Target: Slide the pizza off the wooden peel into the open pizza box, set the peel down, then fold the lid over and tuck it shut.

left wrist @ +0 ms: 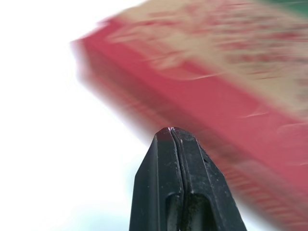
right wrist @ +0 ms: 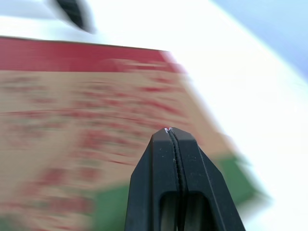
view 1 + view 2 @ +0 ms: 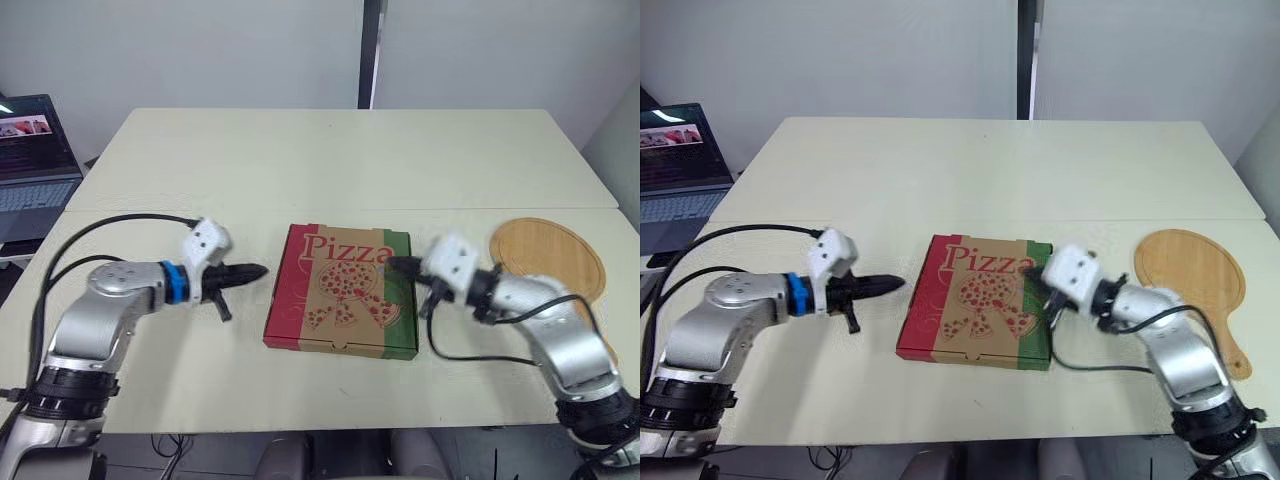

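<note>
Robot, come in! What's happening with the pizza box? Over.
Left gripper, right gripper shut, empty. Pizza box closed; peel on table beside it. Laptop far left.

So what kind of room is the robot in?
Probably an office or a lab, not a kitchen: plain pale tables, a laptop off to the side, and bare grey walls.
</note>
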